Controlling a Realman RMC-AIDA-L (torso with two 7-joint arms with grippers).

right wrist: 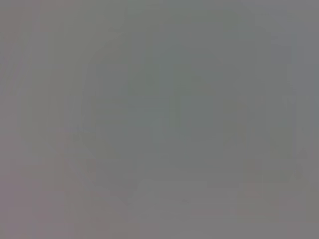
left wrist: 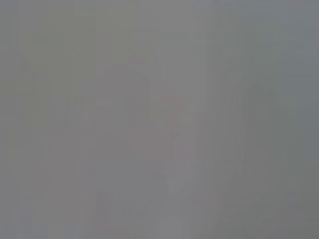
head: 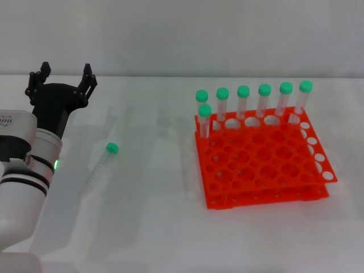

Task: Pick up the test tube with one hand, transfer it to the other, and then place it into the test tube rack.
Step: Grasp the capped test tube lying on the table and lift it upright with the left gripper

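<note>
A clear test tube (head: 101,164) with a green cap lies flat on the white table, left of centre. The bright orange test tube rack (head: 263,161) stands to the right with several green-capped tubes (head: 243,103) upright along its far row. My left gripper (head: 62,79), black on a white arm with black bands and a green light, is open and empty, behind and to the left of the lying tube. The silver-grey-armed right gripper is out of view. Both wrist views show only grey blur.
The white table (head: 148,227) spreads between the lying tube and the rack. A pale wall (head: 182,34) rises behind the table's far edge.
</note>
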